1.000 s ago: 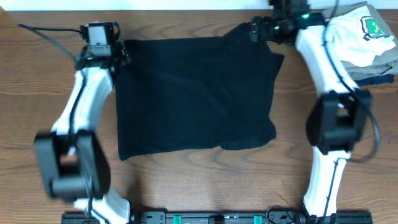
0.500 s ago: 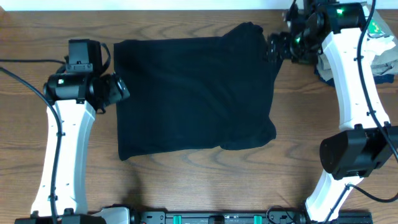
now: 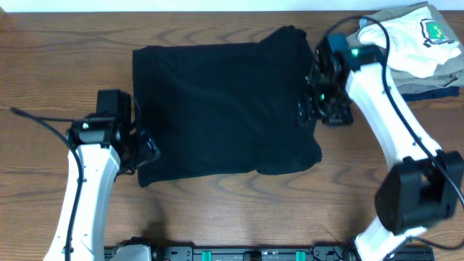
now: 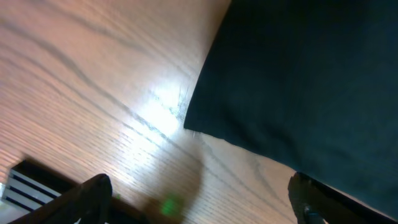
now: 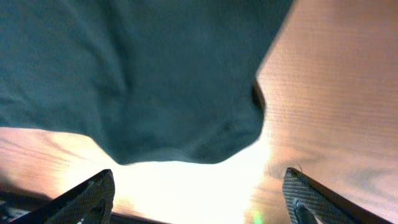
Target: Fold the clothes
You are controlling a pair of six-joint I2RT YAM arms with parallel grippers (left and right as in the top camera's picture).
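**Overhead view.** The black polo shirt [image 3: 225,109] lies flat on the wooden table [image 3: 43,72], midway between the left and right edges and closer to the far edge than to the near one. It is folded into a rough rectangle, wider than it is deep. Its left and far sides run nearly straight. A small hump of cloth rises at the far right corner, and the near right corner bulges out as a rounded lobe. The surface is plain black with shallow creases; no logo, print or label shows. The left pincer [image 3: 145,151] sits at the shirt's near left corner. The right pincer [image 3: 308,109] sits at the shirt's right side, about halfway along it. A white garment with green crest [image 3: 417,32] lies on a khaki and navy pile [image 3: 444,81] in the far right corner of the table, apart from the shirt.

**Left wrist view.** The left pincer [image 4: 200,186] has its jaws wide apart and grips nothing. A pointed corner of the shirt [image 4: 298,81] lies on bare wood.

**Right wrist view.** The right pincer [image 5: 199,180] is likewise spread wide and empty. The rounded lobe of the shirt [image 5: 137,74] fills the upper frame. Whether either pincer touches the cloth cannot be told.
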